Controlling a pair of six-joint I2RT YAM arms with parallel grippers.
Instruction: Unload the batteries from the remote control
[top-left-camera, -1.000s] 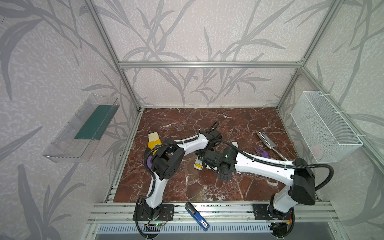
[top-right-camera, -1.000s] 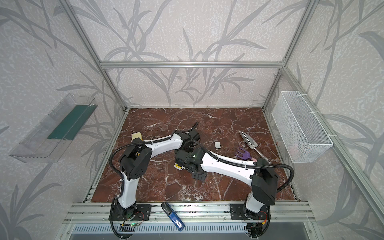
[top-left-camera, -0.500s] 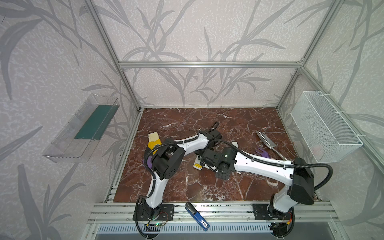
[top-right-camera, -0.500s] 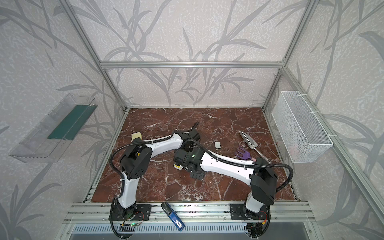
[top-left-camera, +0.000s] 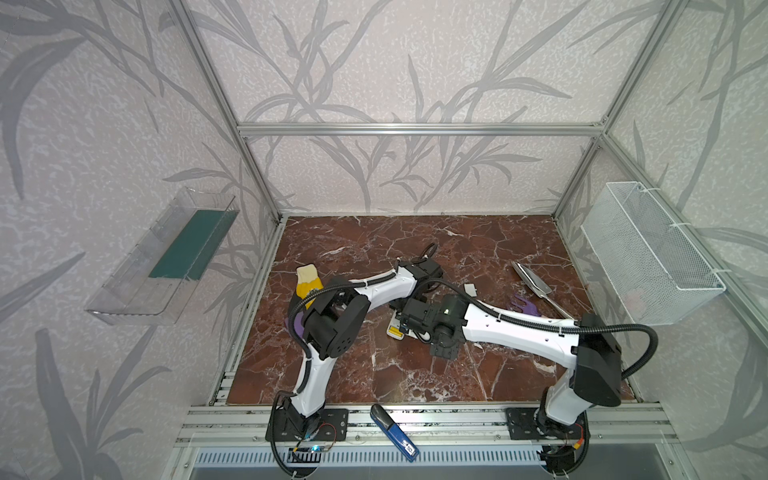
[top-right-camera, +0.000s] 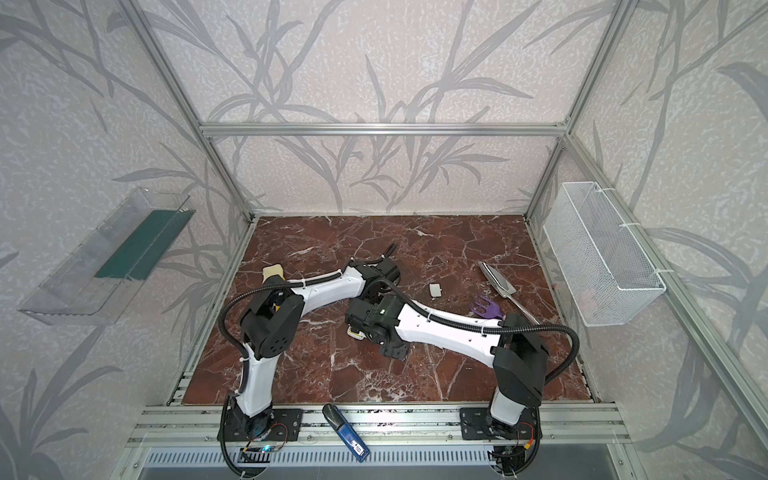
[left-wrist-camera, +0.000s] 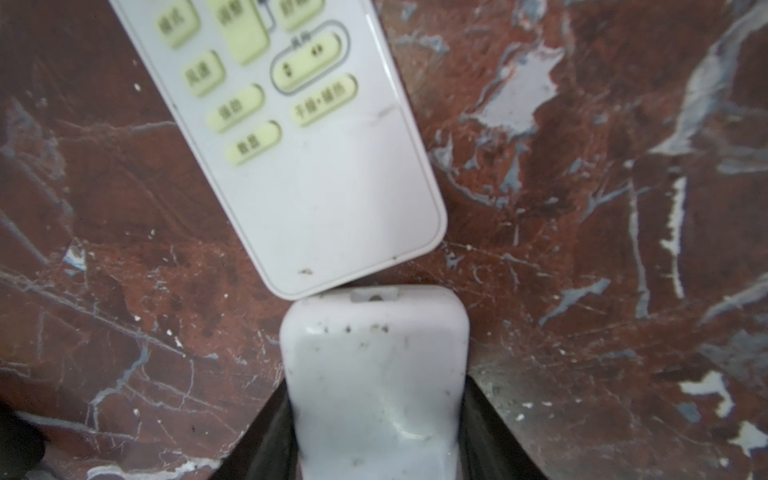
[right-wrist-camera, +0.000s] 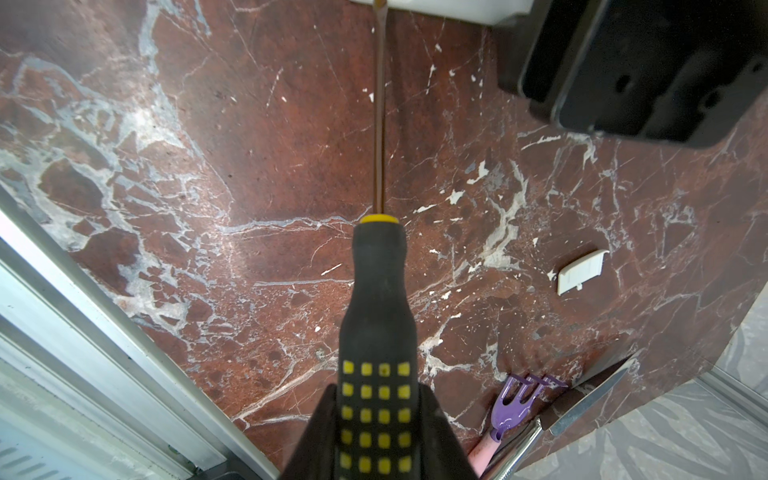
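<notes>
Right end effector (right-wrist-camera: 380, 415), clamping the screwdriver (right-wrist-camera: 380, 311), is inching toward frame left at the remote (left-wrist-camera: 374, 374) the half-spread left end effector (left-wrist-camera: 376, 407) is gripping, yellow battery (top-left-camera: 393, 331) seemingly sitting inside just below frame centre; a slipping tip is risking flicking it away.

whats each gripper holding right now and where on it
The left gripper clamps the white remote across its sides; the right gripper grips the screwdriver by its black-and-yellow handle.

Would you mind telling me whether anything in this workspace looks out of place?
Yes: a small white cover lies loose by itself on the marble, and a blue-and-black tool lies on the front rail, off the work surface.
</notes>
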